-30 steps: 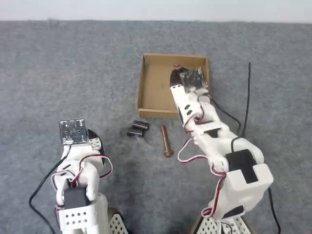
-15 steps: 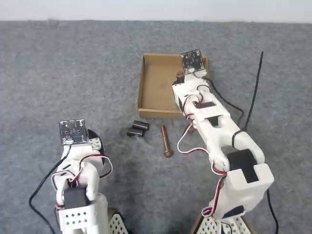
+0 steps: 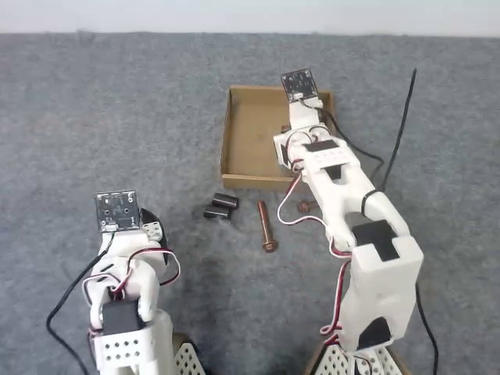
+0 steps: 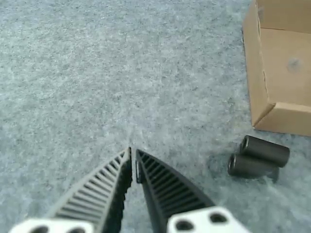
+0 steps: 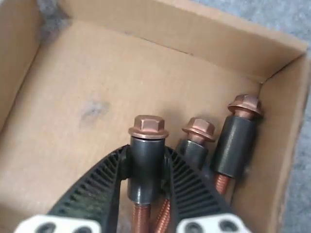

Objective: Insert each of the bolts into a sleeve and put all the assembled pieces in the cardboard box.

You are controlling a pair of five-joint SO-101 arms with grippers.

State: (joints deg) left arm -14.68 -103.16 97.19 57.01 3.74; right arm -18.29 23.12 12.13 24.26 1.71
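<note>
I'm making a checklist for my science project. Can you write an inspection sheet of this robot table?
Surface: grey carpet.
Job's things: brown cardboard box; two sleeved copper bolts leaning in its corner; two short black sleeves, a long copper bolt and a second copper bolt outside.
Clutter: nothing seen.
Grippers: right gripper, fingers shut on a third sleeved bolt inside the box; left gripper shut, empty.
Cables: black cable beside right arm.
Surroundings: pale wall.

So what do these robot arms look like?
The left arm and right arm are chunky white plastic with black motor blocks, looped with red, white and black wires. Each carries a small circuit board. Left gripper and right gripper have black ribbed fingers.
</note>
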